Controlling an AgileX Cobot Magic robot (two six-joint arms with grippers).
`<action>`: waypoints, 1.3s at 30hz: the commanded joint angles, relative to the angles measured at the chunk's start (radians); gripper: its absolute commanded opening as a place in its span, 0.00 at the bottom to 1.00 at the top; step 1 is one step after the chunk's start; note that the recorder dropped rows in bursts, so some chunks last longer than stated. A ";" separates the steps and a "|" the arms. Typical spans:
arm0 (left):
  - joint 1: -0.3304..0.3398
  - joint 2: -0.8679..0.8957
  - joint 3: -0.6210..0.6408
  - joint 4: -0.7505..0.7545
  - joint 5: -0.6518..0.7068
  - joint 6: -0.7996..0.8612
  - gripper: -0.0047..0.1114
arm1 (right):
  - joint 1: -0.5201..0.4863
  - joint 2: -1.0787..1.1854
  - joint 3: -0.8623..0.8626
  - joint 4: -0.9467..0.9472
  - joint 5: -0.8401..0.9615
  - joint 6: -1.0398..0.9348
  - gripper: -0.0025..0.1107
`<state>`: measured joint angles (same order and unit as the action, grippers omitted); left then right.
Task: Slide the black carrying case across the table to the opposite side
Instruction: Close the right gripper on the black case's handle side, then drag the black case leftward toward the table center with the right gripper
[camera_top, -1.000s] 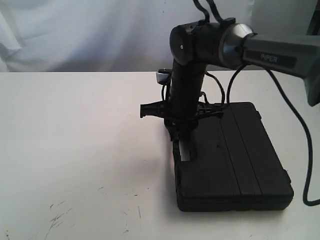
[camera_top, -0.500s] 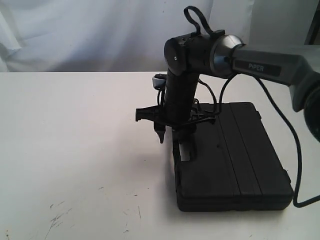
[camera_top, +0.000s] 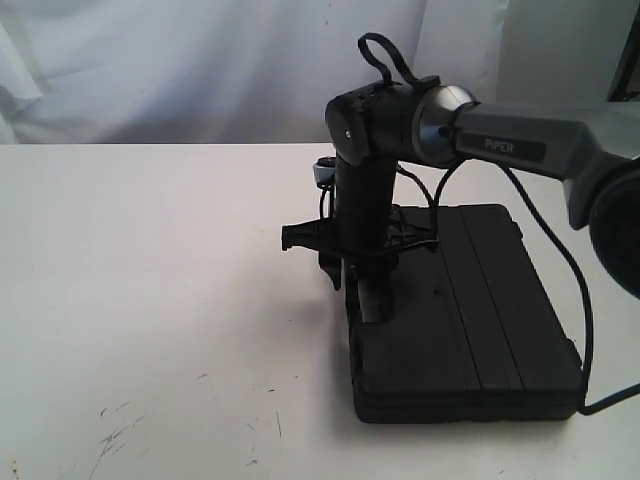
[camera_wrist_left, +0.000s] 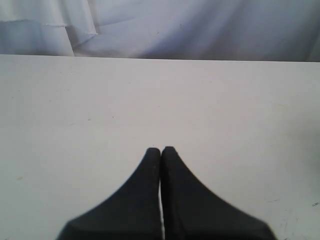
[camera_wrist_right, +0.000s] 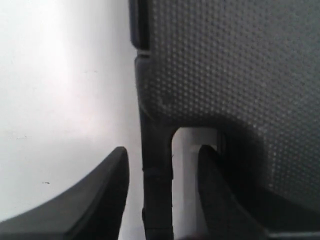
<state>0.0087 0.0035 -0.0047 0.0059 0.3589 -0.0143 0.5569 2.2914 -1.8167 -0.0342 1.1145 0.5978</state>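
- The case (camera_top: 470, 310) lies flat, lid up, on the right part of the counter (camera_top: 150, 260) in the exterior view, toward the near edge, with its handle end facing the wide bare stretch on the left
- The right claw (camera_top: 352, 288) points straight down at that handle end with its jaws spread. In its wrist view one finger (camera_wrist_right: 107, 195) stands outside the case over the counter and the other (camera_wrist_right: 215, 185) reaches into the handle slot (camera_wrist_right: 186, 145), so the handle bar (camera_wrist_right: 156, 165) sits between them but is not pinched
- The left claw (camera_wrist_left: 160, 151) is closed on nothing, tips pressed together over bare counter, with no case in its view
- Step in hand, as I judge it: seating the right claw around the handle; the slide looks not yet begun
- The next move calls for closing on the bar, or hooking it with the inner finger, then a low, steady pull leftward that keeps the case flat so it neither lifts nor swivels
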 joint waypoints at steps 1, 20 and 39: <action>0.003 -0.004 0.005 0.003 -0.014 -0.009 0.04 | 0.000 0.018 -0.006 0.016 0.009 -0.004 0.36; 0.003 -0.004 0.005 0.003 -0.014 -0.009 0.04 | 0.004 0.040 -0.006 0.141 -0.079 -0.025 0.05; 0.003 -0.004 0.005 0.003 -0.014 -0.009 0.04 | 0.085 0.086 -0.156 0.183 -0.146 0.003 0.05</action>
<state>0.0087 0.0035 -0.0047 0.0059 0.3589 -0.0143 0.6258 2.3797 -1.9219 0.1205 0.9905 0.6011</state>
